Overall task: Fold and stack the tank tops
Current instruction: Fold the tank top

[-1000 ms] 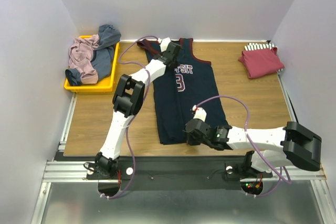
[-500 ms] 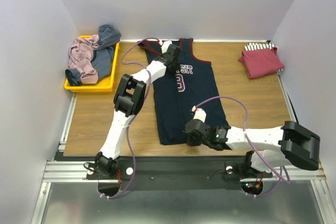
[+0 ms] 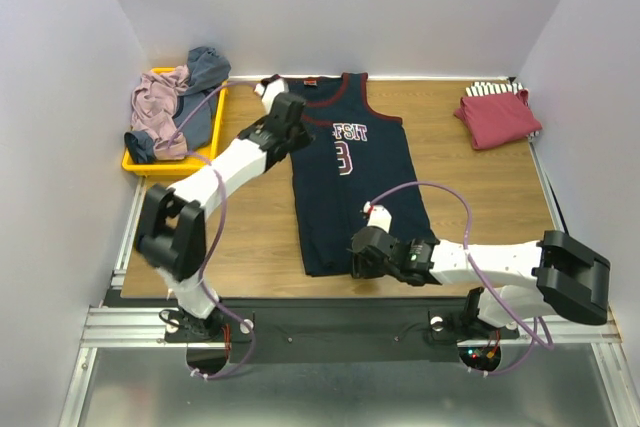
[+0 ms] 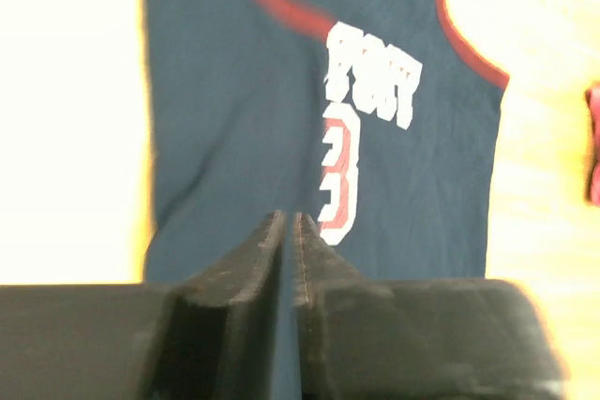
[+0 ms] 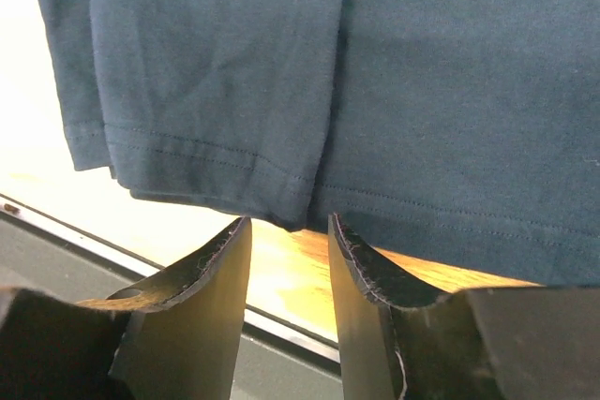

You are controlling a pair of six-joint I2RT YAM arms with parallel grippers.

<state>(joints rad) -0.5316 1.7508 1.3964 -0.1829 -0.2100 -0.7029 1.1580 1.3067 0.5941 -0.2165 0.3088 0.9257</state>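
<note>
Two tools, both empty. Left tool (image 4: pixel 286 220) is barely apart, with a thin slit and nothing in it; I see it above the far-left shoulder of the navy jersey (image 3: pixel 345 182). Right tool (image 5: pixel 289 221) stands apart at the near hem, the hem edge just off the tips, not pinched. Jersey lies flat mid-bench (image 3: pixel 480 187), neck toward the far edge, one long side folded in. Red top (image 3: pixel 497 115) sits on the striped top (image 3: pixel 487 89) in the far-right corner. Mauve top (image 3: pixel 155 107) and grey-blue top (image 3: pixel 205 67) are heaped in the yellow tray (image 3: pixel 170 165), far left.
</note>
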